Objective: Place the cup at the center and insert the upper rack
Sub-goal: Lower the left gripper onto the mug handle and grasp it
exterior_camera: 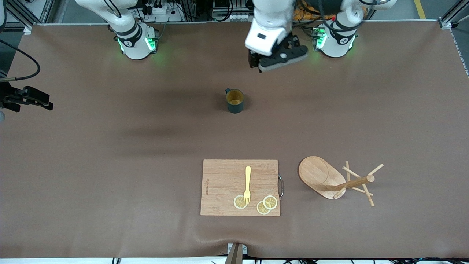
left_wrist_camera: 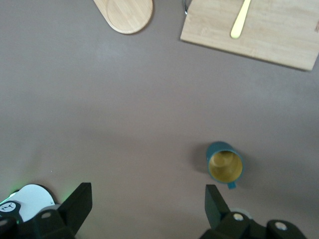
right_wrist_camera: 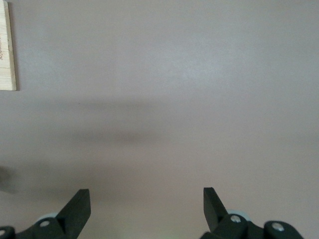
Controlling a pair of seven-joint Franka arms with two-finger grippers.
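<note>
The cup (exterior_camera: 235,101), dark teal with a tan inside, stands upright on the brown table mat; its handle points toward the robots' bases. In the left wrist view the cup (left_wrist_camera: 225,166) is just beside one fingertip. The upper rack (exterior_camera: 331,180), a wooden mug tree, stands upright on its base near the front camera, toward the left arm's end of the table. Only its oval base (left_wrist_camera: 127,14) shows in the left wrist view. My left gripper (exterior_camera: 274,60) (left_wrist_camera: 148,191) hangs open and empty over the mat between the bases and the cup. My right gripper (right_wrist_camera: 147,196) is open over bare mat.
A rectangular wooden cutting board (exterior_camera: 223,179) (left_wrist_camera: 269,42) (right_wrist_camera: 6,45) lies beside the rack, nearer the front camera than the cup. On it are a yellow fork (exterior_camera: 247,183) and lemon slices (exterior_camera: 266,204). My black right gripper juts in at the right arm's end.
</note>
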